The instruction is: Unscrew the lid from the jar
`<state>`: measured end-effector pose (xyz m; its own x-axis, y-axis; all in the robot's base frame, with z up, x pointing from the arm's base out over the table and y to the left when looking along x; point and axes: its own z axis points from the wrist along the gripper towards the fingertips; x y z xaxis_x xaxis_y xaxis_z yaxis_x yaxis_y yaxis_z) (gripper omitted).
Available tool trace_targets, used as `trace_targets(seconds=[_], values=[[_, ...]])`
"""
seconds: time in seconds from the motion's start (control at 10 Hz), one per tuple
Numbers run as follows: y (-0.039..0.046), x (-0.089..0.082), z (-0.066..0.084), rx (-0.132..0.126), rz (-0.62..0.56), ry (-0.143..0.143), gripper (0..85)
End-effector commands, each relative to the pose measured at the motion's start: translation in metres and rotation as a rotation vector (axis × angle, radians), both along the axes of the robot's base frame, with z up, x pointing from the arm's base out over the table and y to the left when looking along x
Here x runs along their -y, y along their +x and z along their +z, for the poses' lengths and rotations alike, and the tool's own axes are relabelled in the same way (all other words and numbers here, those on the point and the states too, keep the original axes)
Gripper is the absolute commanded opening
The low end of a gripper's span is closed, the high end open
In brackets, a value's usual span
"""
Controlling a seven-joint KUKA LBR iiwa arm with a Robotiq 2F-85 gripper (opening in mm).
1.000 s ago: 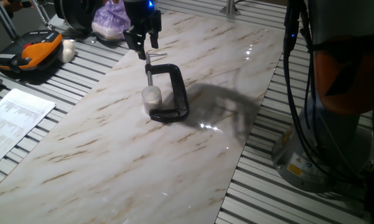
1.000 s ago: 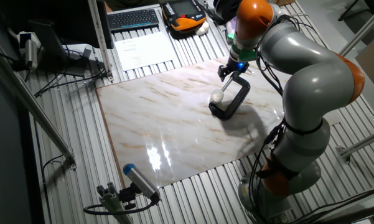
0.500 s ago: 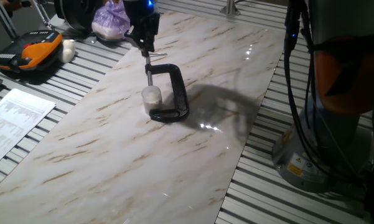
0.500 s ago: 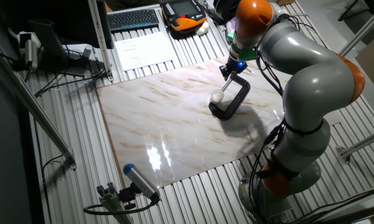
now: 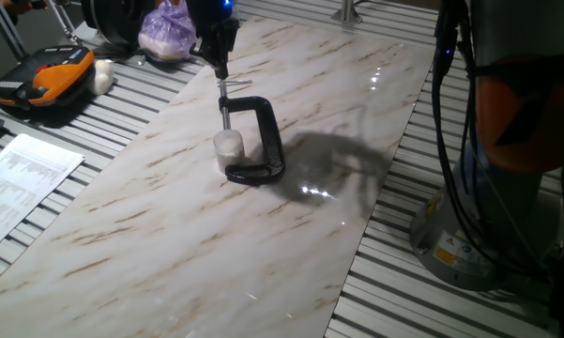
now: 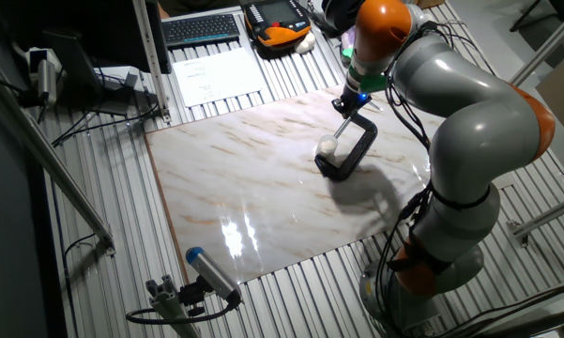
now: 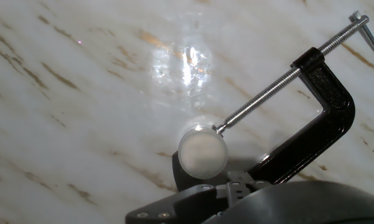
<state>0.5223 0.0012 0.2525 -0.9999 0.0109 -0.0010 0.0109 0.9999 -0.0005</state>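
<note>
The jar [image 5: 228, 147] is a tiny clear cylinder standing on the marble board, pinched between the screw tip and the lower arm of a black C-clamp [image 5: 266, 139]. Its whitish lid [image 7: 202, 151] sits on top and shows as a round disc in the hand view. My gripper [image 5: 220, 66] hangs high above the jar and apart from it, fingers together with nothing between them. From the other side, the jar [image 6: 327, 145] lies just below and left of the gripper [image 6: 342, 105]. My fingertips show at the bottom of the hand view.
The clamp's T-handle [image 7: 364, 28] points toward the board's far edge. An orange-black device [image 5: 43, 79], a purple bag [image 5: 166, 28] and a paper sheet [image 5: 23, 178] lie on the slatted table left of the board. The robot's base [image 5: 474, 235] stands at the right.
The fingers, spread apart a second ago, have come together. The hand stays over the jar. Jar and clamp have not moved.
</note>
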Motion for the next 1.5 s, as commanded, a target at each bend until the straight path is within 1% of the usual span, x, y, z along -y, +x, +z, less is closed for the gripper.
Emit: trace_targets(seconds=[0.0, 0.2, 0.3, 0.7, 0.8, 1.0, 1.2, 1.4], values=[[0.0002, 0.000, 0.000, 0.006, 0.004, -0.003, 0.0], [0.0020, 0.000, -0.001, 0.016, 0.002, 0.000, 0.0], [0.0037, 0.000, -0.005, 0.024, -0.004, 0.000, 0.0], [0.0156, -0.003, -0.028, 0.023, -0.026, 0.028, 0.0], [0.0175, -0.005, -0.031, 0.023, -0.031, 0.031, 0.0], [0.0200, -0.007, -0.035, 0.017, -0.036, 0.031, 0.0], [0.0222, -0.006, -0.041, 0.022, -0.036, 0.031, 0.0], [0.0221, -0.007, -0.040, 0.023, -0.034, 0.020, 0.0]])
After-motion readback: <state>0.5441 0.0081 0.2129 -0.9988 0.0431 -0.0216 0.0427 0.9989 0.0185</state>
